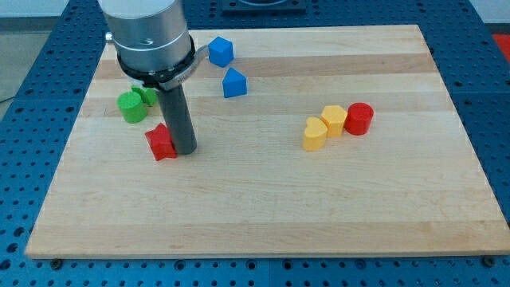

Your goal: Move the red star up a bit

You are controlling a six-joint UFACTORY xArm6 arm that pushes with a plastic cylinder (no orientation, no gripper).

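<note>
Red star (162, 143) partly hidden behind rod, points hard to make out, my tip (185, 151) touching at its 3 o'clock, green blocks (132, 106) half covered at 11 o'clock, no fingers fitted, light wooden worktop (263, 207).

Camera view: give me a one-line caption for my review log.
My tip rests against the right side of the red star on the wooden board, green blocks just above it.

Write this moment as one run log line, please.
tip: touching red star's right side | green blocks: above-left of star | star not yet moved up | other blocks apart
</note>
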